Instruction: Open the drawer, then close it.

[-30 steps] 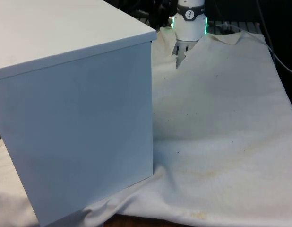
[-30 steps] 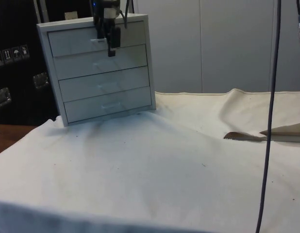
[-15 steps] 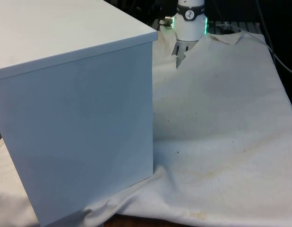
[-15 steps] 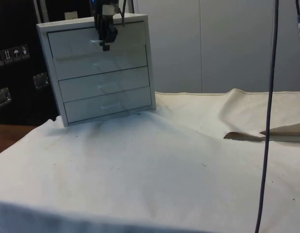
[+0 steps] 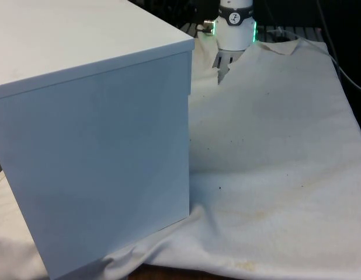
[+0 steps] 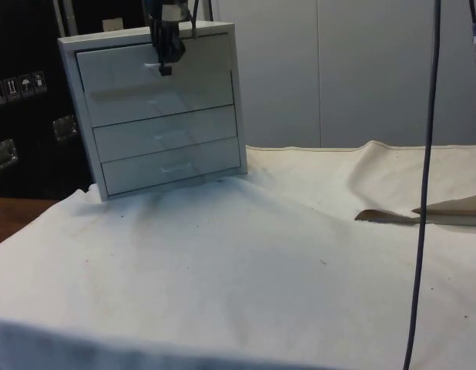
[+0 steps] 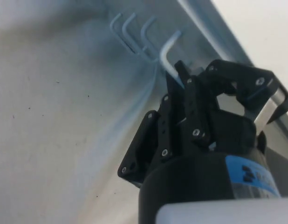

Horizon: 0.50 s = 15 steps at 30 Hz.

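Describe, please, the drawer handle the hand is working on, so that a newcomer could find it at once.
Start at the white chest of drawers standing on the cloth-covered table. It has four stacked drawers, each with a small pale handle at its middle. The one meant is the top drawer's handle, the highest of the four and the one with the black hand right at it.

A white chest of drawers (image 6: 159, 108) with four drawers stands on the counter's cloth. Its top drawer (image 6: 153, 65) juts slightly forward; the three below sit flush, each with a pale handle.
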Tool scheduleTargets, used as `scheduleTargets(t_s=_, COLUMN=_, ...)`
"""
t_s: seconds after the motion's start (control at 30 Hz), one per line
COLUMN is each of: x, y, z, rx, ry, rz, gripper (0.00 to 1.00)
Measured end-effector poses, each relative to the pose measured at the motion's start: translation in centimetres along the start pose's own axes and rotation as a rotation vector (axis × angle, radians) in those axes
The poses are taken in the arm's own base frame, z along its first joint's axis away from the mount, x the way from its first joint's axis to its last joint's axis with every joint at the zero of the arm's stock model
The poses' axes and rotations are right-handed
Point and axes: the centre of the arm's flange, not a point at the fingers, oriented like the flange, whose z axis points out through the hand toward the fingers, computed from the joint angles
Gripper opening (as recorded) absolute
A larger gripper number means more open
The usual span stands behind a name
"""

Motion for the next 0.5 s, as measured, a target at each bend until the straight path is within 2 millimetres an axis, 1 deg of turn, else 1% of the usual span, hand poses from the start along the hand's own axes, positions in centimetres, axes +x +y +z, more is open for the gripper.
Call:
scheduleTargets(t_s=0.27, x=0.01, y=-0.03, z=-0.06, rx=0.001, ry=0.001, rz=0.011, gripper=0.01)
scheduleTargets(t_s=0.5, x=0.27, y=-0.81, z=-0.49, rx=0.006, ry=0.007, rz=0.020, gripper=0.01)
